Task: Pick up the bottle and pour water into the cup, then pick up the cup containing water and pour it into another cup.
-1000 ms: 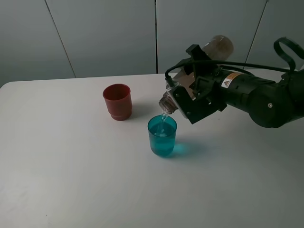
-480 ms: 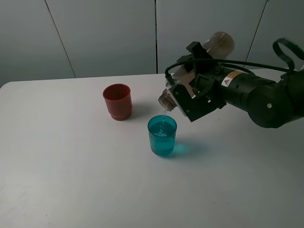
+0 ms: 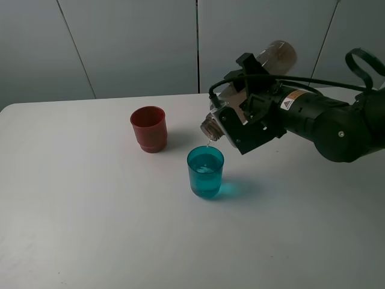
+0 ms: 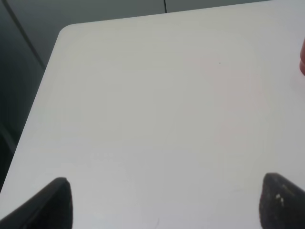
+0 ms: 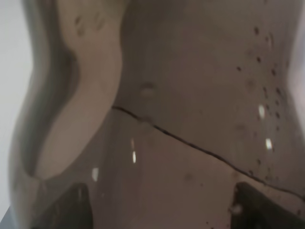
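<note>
Your bottle hangs tipped, neck just above the teal cup on the worktop, right fingers clamped on it, left fingers apart and idle; the stream of a second ago has dwindled to a drip, so the first pour looks done.

Lab-like test room, plain white table, grey panelled wall

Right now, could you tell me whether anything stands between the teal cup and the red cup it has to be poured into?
Nothing visible does. Only bare table lies between the teal cup and the red cup, which stand apart. The tilted bottle hangs above the teal cup, not between them.
</note>
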Controlling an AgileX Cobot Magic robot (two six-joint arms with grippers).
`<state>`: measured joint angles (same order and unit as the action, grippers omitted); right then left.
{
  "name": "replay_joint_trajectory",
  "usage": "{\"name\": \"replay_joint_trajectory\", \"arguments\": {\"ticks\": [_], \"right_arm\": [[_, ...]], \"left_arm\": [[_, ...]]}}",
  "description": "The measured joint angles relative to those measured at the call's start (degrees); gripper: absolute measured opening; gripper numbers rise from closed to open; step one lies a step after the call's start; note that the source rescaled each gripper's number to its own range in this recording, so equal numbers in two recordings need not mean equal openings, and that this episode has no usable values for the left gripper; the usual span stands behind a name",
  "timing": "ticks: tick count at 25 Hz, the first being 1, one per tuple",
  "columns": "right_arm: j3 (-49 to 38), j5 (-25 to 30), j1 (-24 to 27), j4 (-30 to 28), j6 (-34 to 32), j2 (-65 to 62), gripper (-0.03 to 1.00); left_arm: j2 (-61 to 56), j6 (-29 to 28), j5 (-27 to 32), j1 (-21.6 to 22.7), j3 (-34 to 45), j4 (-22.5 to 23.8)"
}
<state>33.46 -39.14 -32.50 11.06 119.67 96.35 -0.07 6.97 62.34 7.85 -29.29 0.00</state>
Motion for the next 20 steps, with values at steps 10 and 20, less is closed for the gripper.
{"name": "replay_joint_trajectory", "arguments": {"ticks": [10,20], "right_arm": [[1.1,2.6,0.0,0.3,-13.6,0.0,0.01],[9.0,7.7,9.5,-22.7,-83.8,0.2,0.01]], "left_arm": [[0.0,-0.1,0.0,0.0,0.0,0.0],[0.0,-0.1,0.0,0.0,0.0,0.0]]}}
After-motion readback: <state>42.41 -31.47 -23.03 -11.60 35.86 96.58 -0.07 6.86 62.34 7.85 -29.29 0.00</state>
